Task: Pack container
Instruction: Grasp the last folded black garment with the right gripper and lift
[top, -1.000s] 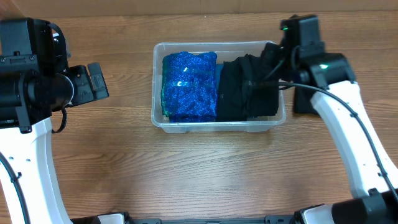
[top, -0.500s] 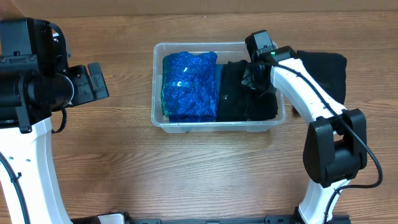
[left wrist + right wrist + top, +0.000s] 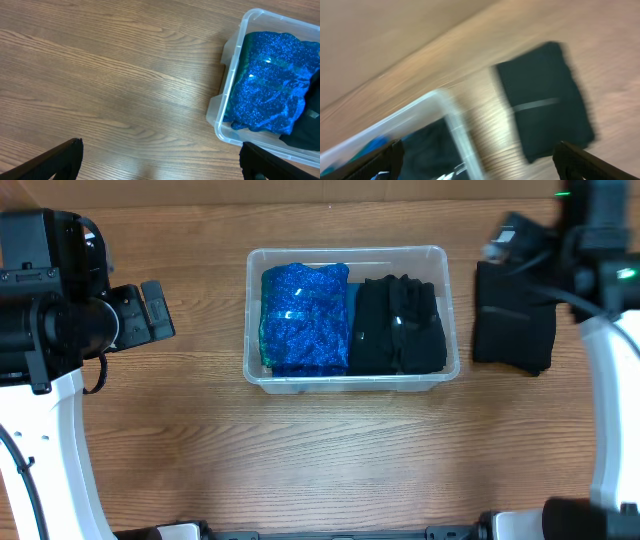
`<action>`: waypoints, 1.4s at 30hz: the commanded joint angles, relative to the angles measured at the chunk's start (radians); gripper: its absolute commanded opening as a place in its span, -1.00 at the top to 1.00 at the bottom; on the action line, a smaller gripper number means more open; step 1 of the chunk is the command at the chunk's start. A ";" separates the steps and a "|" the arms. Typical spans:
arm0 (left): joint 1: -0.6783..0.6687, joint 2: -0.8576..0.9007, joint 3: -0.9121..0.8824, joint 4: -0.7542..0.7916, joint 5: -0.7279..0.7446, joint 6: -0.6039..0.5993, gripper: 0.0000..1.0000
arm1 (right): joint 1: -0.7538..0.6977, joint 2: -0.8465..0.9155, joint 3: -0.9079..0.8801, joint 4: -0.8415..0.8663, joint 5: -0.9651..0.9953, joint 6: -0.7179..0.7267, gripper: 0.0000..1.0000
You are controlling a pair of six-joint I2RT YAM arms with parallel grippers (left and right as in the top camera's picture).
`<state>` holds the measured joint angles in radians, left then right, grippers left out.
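Black right gripper (image 3: 477, 152): fingers spread wide with nothing between them; half a second earlier it reached over the container's right end, and it had since pulled back beyond the container's far right corner.
Left gripper (image 3: 160, 150): fingers likewise parted and empty, well left of the container, unmoved from the earlier frames.
Container (image 3: 350, 383): mid-table, in the same spot as before, its whole rim now uncovered.
Black garment (image 3: 398, 325): filled the container's right half, no longer overlapped by the arm.
Blue sparkly cloth (image 3: 303, 318): filled the container's left half, touching the black garment along the middle.
Folded black cloth (image 3: 513, 320): flat on the table just right of the container, a narrow strip of wood between them; the right arm partly overlapped its far edge.
Table (image 3: 300, 460): bare wood along the container's near side and across the stretch between its left wall and the left gripper.
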<state>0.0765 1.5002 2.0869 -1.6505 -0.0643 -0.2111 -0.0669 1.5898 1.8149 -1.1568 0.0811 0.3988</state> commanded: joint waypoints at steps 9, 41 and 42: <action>0.003 0.004 0.003 0.002 0.002 -0.013 -1.00 | -0.513 0.437 -0.031 0.045 -0.346 -0.233 -1.00; 0.003 0.004 0.003 0.002 0.002 -0.013 -1.00 | -0.333 0.164 -0.028 -0.020 -0.678 -0.379 0.92; 0.003 0.004 0.003 0.002 0.002 -0.013 -1.00 | -0.312 0.110 -0.028 -0.025 -0.678 -0.359 0.92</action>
<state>0.0765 1.5002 2.0869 -1.6505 -0.0643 -0.2111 -0.4404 1.9659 1.7626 -1.1721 -0.5114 0.0082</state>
